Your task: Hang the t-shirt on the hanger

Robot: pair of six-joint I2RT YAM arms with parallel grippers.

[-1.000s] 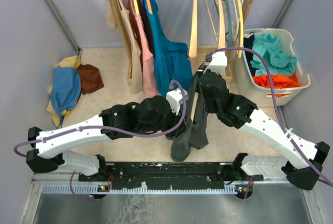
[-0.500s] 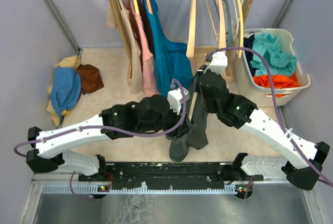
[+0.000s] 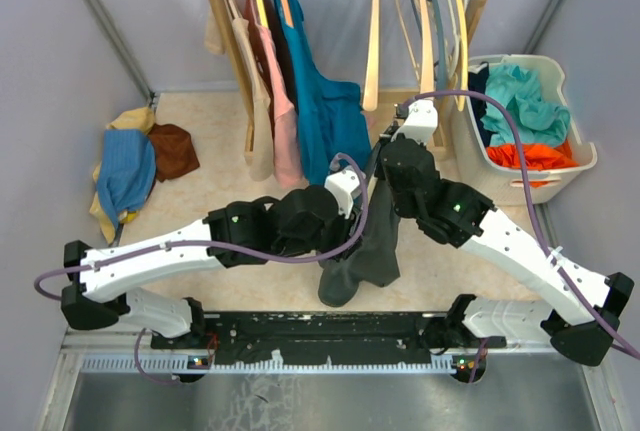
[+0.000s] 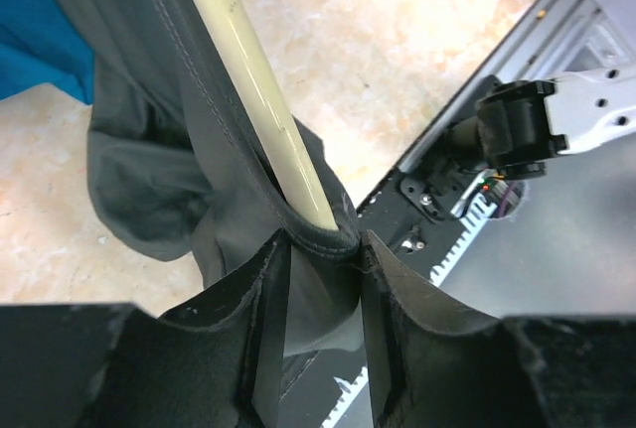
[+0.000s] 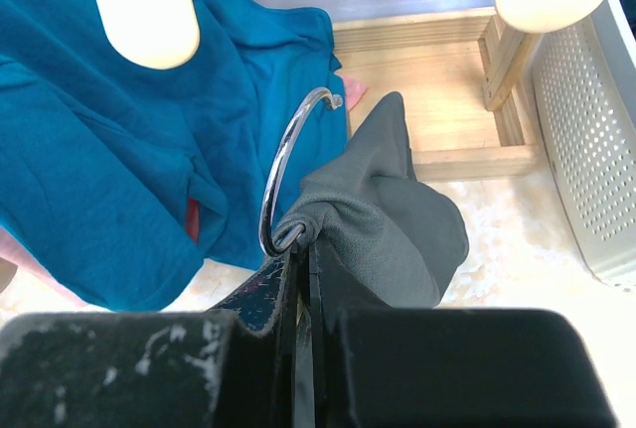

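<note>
Left tool (image 4: 316, 284), at the bottom centre of its wrist view, is clamped on a fold of the dark grey t-shirt (image 4: 149, 170). Its two fingers press the cloth just below the pale wooden end of the hanger (image 4: 248, 71), which runs toward the upper left inside the garment. Right tool (image 5: 303, 254), low in its own view, has its fingers almost together, pinching the shirt's cloth where the silver hook (image 5: 283, 150) comes out. Seen from overhead, the t-shirt hangs mid-frame between both arms, over the beige table (image 3: 200, 196), just below a teal shirt (image 3: 325, 101).
</note>
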